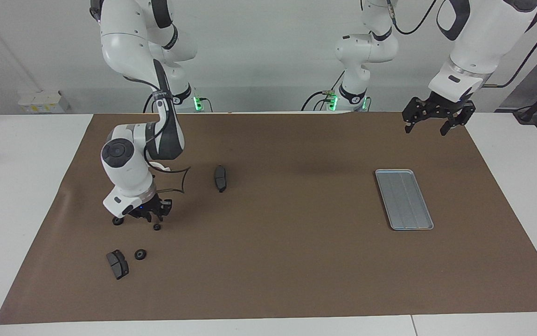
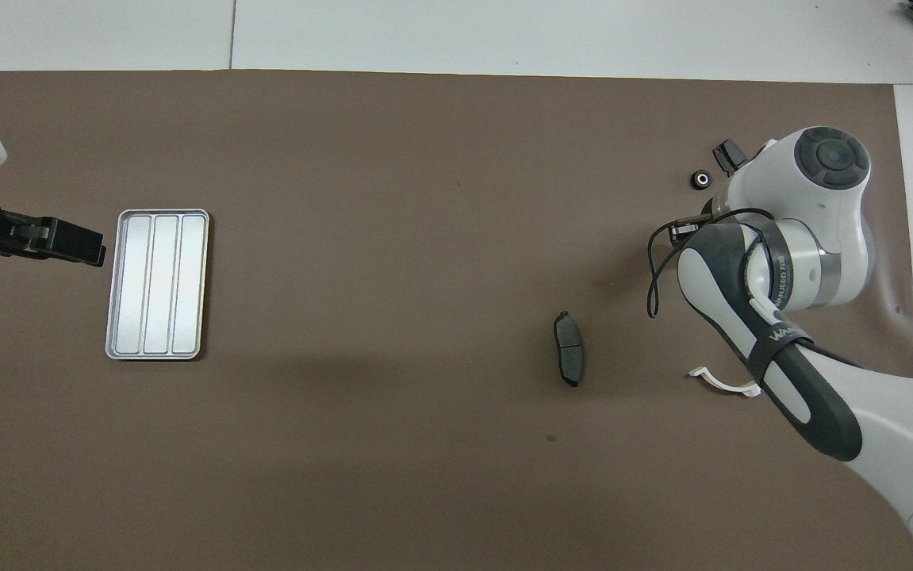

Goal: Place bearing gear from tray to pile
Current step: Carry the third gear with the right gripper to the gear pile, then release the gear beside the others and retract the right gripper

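R end effector (image 1: 153,215) open just above bearing gear (image 1: 156,227) on mat.

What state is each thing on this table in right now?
Tray: empty, flat on the mat.
Left end effector: open, empty, waiting high over the mat beside the tray.
Right end effector: low over the pile.
Gear: just under the right end effector, in the pile.
Bracket: mostly hidden by the right arm.
Lone pad: lying apart from the pile.
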Robot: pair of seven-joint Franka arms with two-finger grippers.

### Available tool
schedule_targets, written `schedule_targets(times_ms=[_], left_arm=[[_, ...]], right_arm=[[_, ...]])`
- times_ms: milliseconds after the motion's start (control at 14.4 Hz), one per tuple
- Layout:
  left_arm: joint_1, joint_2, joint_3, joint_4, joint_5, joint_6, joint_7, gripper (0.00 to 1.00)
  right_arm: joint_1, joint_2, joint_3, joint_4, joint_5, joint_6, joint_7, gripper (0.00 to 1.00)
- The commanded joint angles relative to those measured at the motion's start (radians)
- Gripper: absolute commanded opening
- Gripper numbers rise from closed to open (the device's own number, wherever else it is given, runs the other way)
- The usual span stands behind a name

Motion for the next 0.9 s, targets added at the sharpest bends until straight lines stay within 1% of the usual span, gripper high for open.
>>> schedule_targets(times_ms=[0, 277, 554, 692, 831], left_arm=[[0.007, -0.032, 0.002, -0.033, -0.015, -0.001, 0.014, 1.0], [0.005, -0.032, 0.002, -0.033, -0.015, -0.001, 0.014, 1.0], [0.005, -0.032, 0.002, -0.033, -0.015, -0.001, 0.014, 1.0], [0.007, -0.032, 0.002, -0.033, -0.015, -0.001, 0.014, 1.0], [0.007, -0.032, 0.002, -0.033, -0.015, -0.001, 0.014, 1.0]], right_arm=[[-0.009, -0.107, 0.008, -0.033, 0.003, -0.062, 0.0, 1.0], [0.0, -0.237, 0.008, 0.027, 0.011, -0.195, 0.004, 1.0], [0.011, -0.395, 0.009, 0.033, 0.012, -0.33, 0.0, 1.0], [0.016, -0.441, 0.009, 0.033, 0.02, -0.39, 0.004, 1.0], [0.014, -0.471, 0.009, 0.033, 0.087, -0.423, 0.029, 1.0]])
